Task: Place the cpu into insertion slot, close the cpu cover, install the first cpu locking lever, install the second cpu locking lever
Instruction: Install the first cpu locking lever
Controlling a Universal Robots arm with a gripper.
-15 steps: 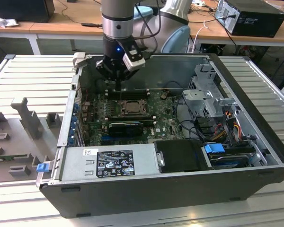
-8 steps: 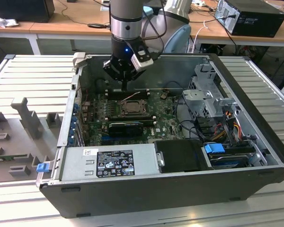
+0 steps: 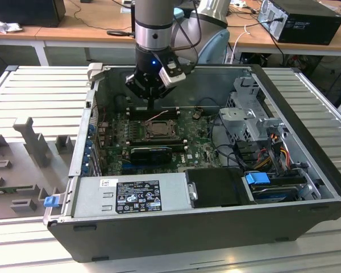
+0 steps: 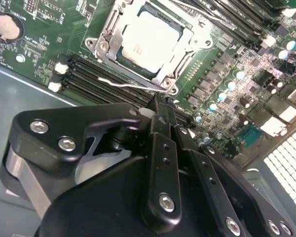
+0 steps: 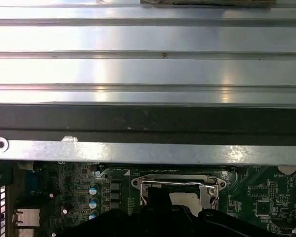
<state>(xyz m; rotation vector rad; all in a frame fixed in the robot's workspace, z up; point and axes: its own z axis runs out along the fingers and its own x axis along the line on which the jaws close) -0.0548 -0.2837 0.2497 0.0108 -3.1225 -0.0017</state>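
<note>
1. Hovering inside the open computer case (image 3: 307, 170) in the exterior view, the gripper (image 3: 153, 108) points down just behind the insertion slot (image 3: 158, 129).
2. Second wrist view: fingertips pressed together, nothing between them. The cpu (image 4: 150, 37), a matte silver square, sits under the cpu cover (image 4: 138, 70), a thin metal frame.
3. A wire locking lever (image 4: 119, 81) lies between the cover and the tips.
4. First wrist view: the case wall (image 5: 148, 121) stands close beyond the slot.

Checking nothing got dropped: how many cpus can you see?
1: the cpu lies in the insertion slot, framed by the cpu cover. Others could be hidden behind the gripper.
</note>
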